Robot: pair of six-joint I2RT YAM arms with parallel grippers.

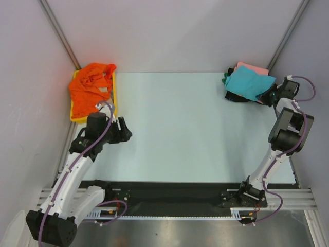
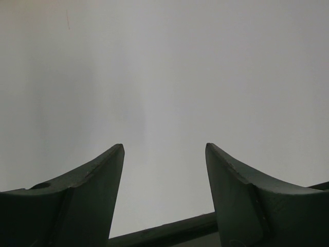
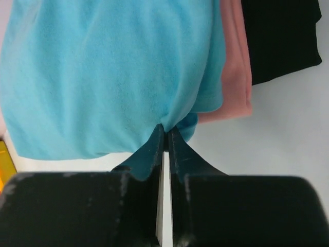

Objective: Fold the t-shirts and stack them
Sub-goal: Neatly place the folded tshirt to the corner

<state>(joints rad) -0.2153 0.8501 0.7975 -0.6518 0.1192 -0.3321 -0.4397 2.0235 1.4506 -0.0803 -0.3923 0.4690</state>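
Right claw (image 3: pixel 165 128) is pinched together on the near hem of the turquoise shirt (image 3: pixel 103 67), its two fingers all but meeting, with a small pucker of cloth caught at their tips and only a thin slit showing lower down. Left claw (image 2: pixel 164 149) stands wide apart with nothing between its fingers and nothing touching them; it hangs just beside the near end of the yellow tray (image 1: pixel 77 119), on the tray's right. The turquoise shirt lies well apart from the tray, across the pale table (image 1: pixel 180 128) on the tray's right, as the top layer of a small pile. It is folded into a rough rectangle, fairly smooth on top, with the gripped edge bunched. Under it a pink shirt (image 3: pixel 236 67) shows as a strip along one side, and a black shirt (image 3: pixel 280 36) pokes out beyond that, flat on the table. A bit of a green shirt (image 1: pixel 226 78) peeks from the side of the pile that faces the tray. An orange shirt (image 1: pixel 91 85) sits in the tray itself, crumpled and unfolded, spilling over the tray's far end.
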